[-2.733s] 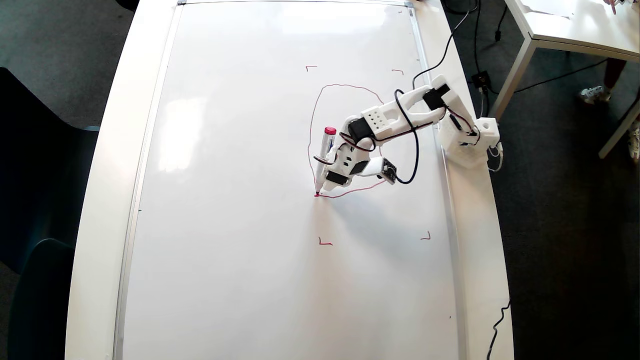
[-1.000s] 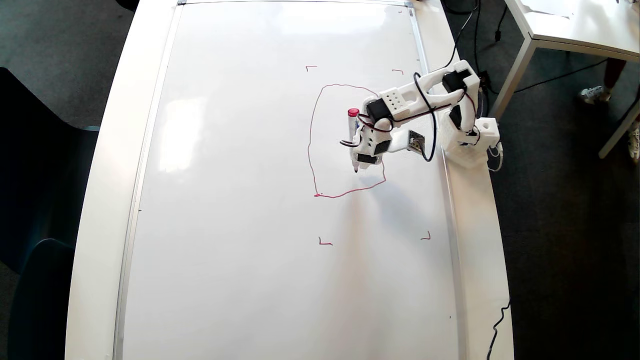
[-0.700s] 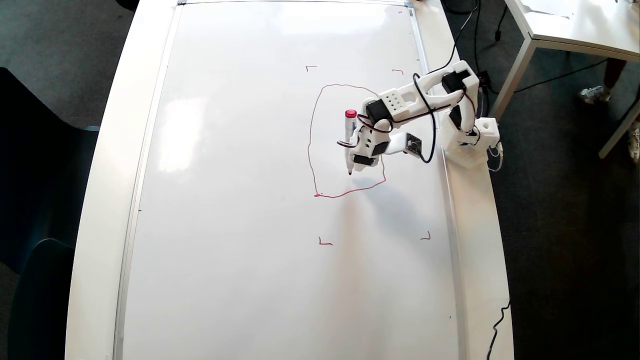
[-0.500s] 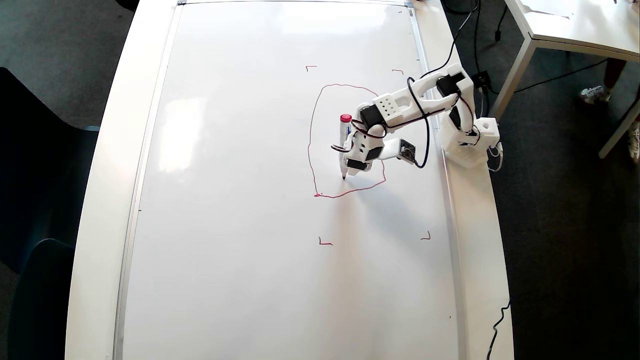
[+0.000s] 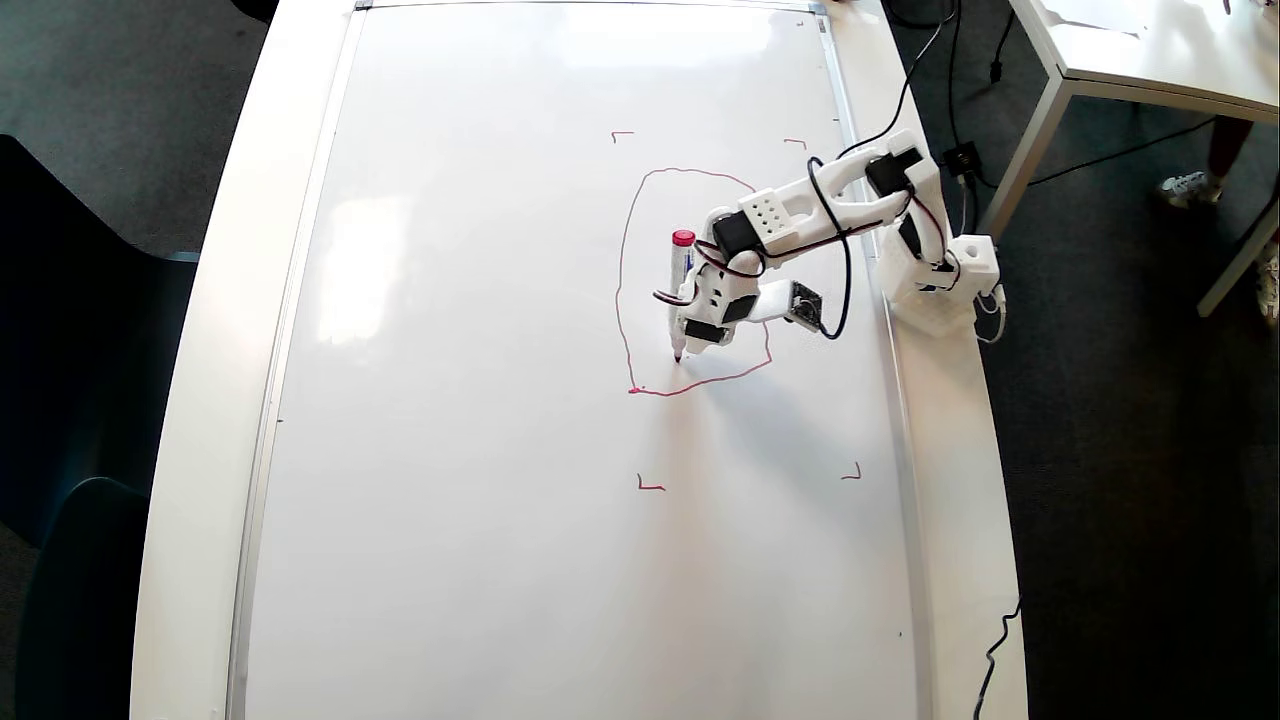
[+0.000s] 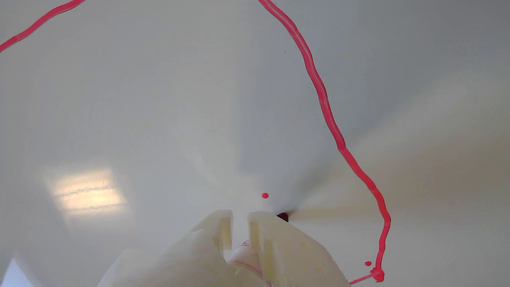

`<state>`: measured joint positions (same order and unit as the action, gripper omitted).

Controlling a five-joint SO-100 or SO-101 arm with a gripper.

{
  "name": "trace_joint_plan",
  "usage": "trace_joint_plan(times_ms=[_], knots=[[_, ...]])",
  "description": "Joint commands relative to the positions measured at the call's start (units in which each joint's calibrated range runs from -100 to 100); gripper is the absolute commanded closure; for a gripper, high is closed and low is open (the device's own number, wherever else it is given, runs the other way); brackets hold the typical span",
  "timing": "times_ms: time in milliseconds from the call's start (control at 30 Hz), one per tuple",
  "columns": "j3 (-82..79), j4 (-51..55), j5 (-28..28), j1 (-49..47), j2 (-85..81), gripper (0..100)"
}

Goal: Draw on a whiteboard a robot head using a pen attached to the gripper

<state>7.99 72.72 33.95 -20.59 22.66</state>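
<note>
While the white arm reaches from its base at the right desk edge, the gripper [image 5: 690,335] hangs over the whiteboard [image 5: 480,420] with the pen [image 5: 680,290] fixed along its side; whether its jaws are spread or closed cannot be told from either view. In the overhead view the pen stands nearly upright, red cap end up and dark tip down, at or just above the board inside the lower left part of the robot head [image 5: 622,290]. So far this drawing is one thin red rounded outline; no squares show inside it. In the wrist view the outline [image 6: 330,119] runs down the right side to a corner blob, and one small red dot [image 6: 265,195] lies just beyond the pen tip [image 6: 283,217]. Four tiny red corner marks [image 5: 650,486] frame the drawing area. Glossy and white, the whiteboard has a thin silver frame and covers almost all of the white desk [image 5: 200,400], reflecting a window. Dark carpet surrounds it, with black cables [image 5: 1000,640], a second white table [image 5: 1130,60] at upper right and dark chairs [image 5: 60,560] at left.
</note>
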Motion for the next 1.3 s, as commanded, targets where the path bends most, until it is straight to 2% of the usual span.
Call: trace_joint_plan(times_ms=[0, 367, 567, 800, 1167, 1267], knots=[[1.8, -0.6, -0.2, -0.4, 1.8, 99], [9.8, -0.6, -0.2, 0.1, 4.9, 99], [9.7, -0.6, 0.3, 1.5, 4.6, 99], [9.0, -0.5, 3.3, 6.5, 4.0, 99], [7.8, 1.4, 3.5, 8.0, 3.6, 99], [2.9, 2.5, 3.5, 7.7, -0.7, 99]])
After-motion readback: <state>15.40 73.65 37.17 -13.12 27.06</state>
